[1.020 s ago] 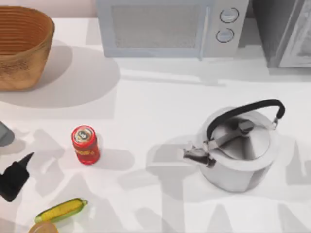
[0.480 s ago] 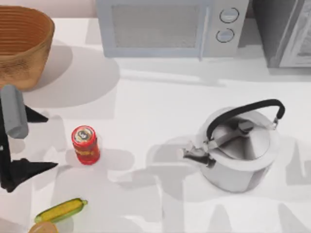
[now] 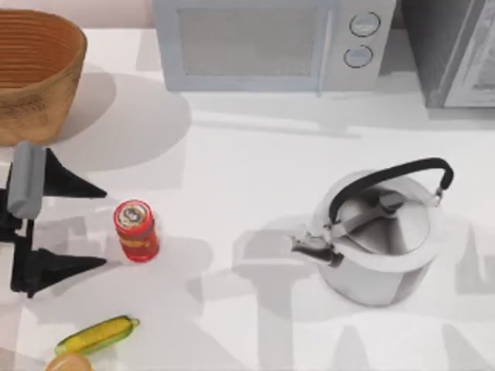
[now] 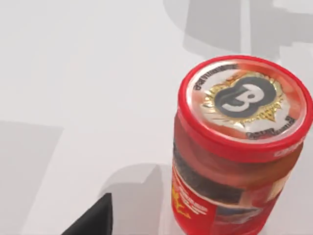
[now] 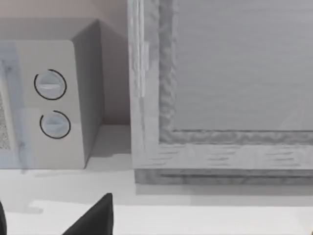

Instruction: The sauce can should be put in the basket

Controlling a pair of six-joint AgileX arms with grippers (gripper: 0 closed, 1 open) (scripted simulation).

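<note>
Our left gripper (image 3: 97,226) stands wide open, empty, just left of the upright sauce can (image 3: 136,230); basket (image 3: 35,73) partly cropped.

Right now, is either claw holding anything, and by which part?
Nothing is held. The left claw is open just left of the can, not touching it; the can stands on the table.

Bare worktop (image 3: 232,193) lies between my spread left pincer (image 3: 97,226) and the sauce can (image 3: 136,230); corn (image 3: 97,335) sits near, kettle (image 3: 383,239) well right.
</note>
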